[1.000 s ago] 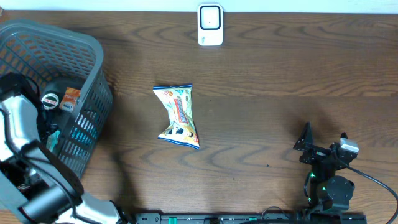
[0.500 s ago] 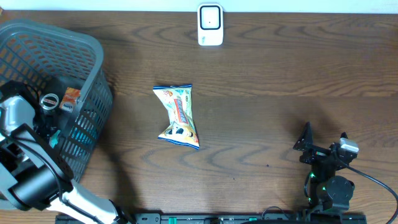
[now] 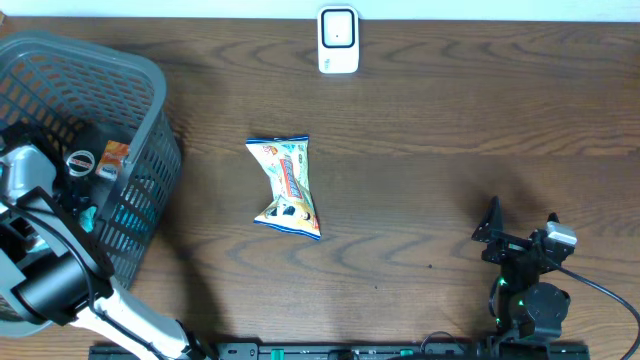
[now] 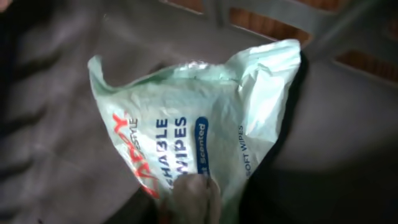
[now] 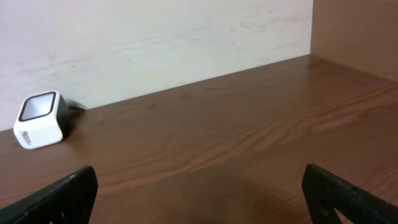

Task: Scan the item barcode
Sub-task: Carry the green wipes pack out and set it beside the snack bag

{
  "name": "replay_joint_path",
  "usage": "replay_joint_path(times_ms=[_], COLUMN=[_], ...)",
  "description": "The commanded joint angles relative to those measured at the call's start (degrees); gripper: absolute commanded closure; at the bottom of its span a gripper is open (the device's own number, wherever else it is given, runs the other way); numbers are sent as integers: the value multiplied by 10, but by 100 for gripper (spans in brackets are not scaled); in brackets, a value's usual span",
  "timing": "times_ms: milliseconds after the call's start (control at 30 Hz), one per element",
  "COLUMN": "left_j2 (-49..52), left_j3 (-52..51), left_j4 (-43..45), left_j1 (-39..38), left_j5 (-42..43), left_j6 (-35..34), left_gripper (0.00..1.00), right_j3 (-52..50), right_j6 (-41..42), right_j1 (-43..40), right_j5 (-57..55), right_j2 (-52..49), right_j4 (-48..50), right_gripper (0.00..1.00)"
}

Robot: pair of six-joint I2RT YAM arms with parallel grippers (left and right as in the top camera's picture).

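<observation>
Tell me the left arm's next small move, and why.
Probably lift the wipes pack a little, straight up, to test the grip. The left gripper has a fingertip on the pack, though a full pinch is not visible. The pack sits between the walls of the basket, and the scanner stands far across the table.

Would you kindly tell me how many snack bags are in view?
1: the snack bag lies mid-table, right of the basket; others may be hidden inside the basket.
</observation>
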State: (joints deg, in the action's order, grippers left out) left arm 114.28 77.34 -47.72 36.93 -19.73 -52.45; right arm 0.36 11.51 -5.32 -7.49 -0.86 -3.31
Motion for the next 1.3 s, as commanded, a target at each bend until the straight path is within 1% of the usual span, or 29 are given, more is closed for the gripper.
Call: replay_joint_path(times_ms=[0, 33, 67, 267, 367, 567, 700, 833, 867, 933, 1033, 1067, 1100, 1167, 1267], left_j2=[68, 65, 61, -21, -92, -282, -418, -540, -566, -600, -630, -632, -631, -620, -583], left_j3=[-43, -43, -42, -25, -22, -22, -22, -22, -22, -22, -22, -22, -23, -28, -35], left_j4=[-8, -9, -11, -50, -56, -51, -22, 36, 55, 81, 89, 89, 89, 89, 95], left_j1=[9, 9, 9, 9, 9, 9, 9, -9, -26, -69, -171, -218, -254, -336, -461], left_j5=[47, 47, 47, 64, 101, 183, 276, 415, 444, 471, 471, 469, 461, 416, 314], left_j6=[54, 62, 69, 70, 70, 70, 70, 69, 69, 68, 78, 91, 98, 111, 120], left_gripper=[81, 81, 86, 88, 89, 91, 91, 91, 91, 91, 91, 91, 91, 91, 91], right_j3=[0, 0, 0, 0, 0, 0, 0, 0, 0, 0, 0, 0, 0, 0, 0], right_j6=[2, 2, 2, 2, 2, 2, 2, 2, 2, 2, 2, 2, 2, 2, 2], right_j1=[5, 5, 5, 5, 5, 5, 5, 5, 5, 5, 5, 5, 5, 5, 5], right_j5=[-3, -3, -3, -3, -3, -3, -3, -3, -3, -3, -3, -3, -3, -3, -3], right_j2=[1, 1, 1, 1, 1, 1, 1, 1, 1, 1, 1, 1, 1, 1, 1], right_j4=[-2, -2, -2, -2, -2, -2, -2, -2, -2, -2, -2, -2, -2, -2, -2], right_gripper=[1, 1, 1, 1, 1, 1, 1, 1, 1, 1, 1, 1, 1, 1, 1])
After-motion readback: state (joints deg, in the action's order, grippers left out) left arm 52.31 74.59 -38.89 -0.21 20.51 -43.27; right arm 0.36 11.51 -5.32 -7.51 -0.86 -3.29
